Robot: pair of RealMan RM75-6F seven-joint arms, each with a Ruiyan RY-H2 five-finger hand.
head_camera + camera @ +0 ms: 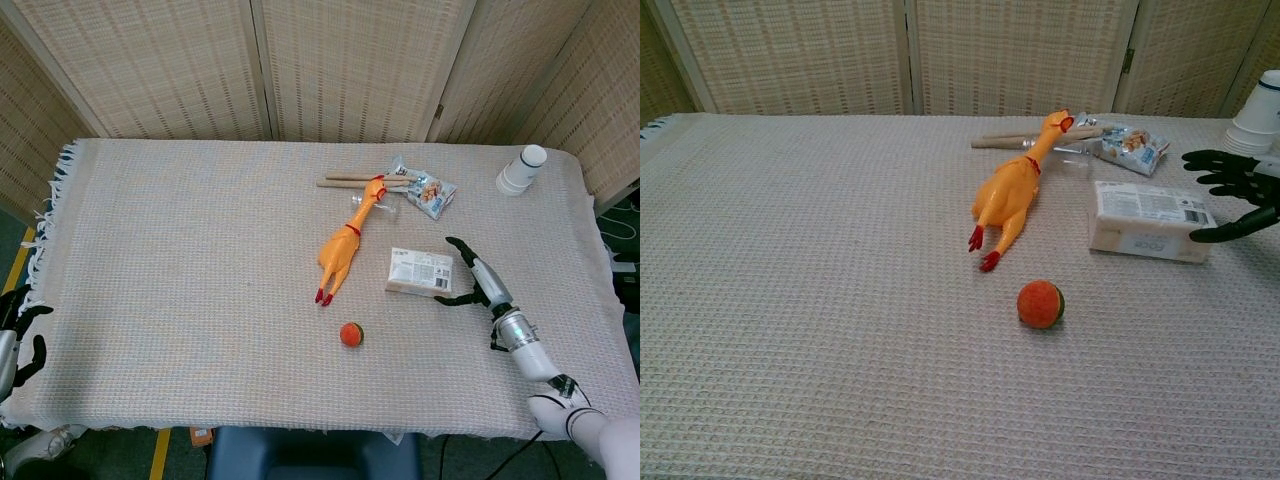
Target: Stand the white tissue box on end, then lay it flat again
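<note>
A staged test area, like a robotics lab: woven folding screens (350, 65) close off the back, a fringed beige cloth (180, 260) covers the surface, and yellow tape (160, 455) marks the floor beside it.

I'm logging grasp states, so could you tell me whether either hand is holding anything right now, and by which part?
Nothing is held. The right hand is open beside the tissue box, which lies flat; the left hand hangs off the table edge.
</note>
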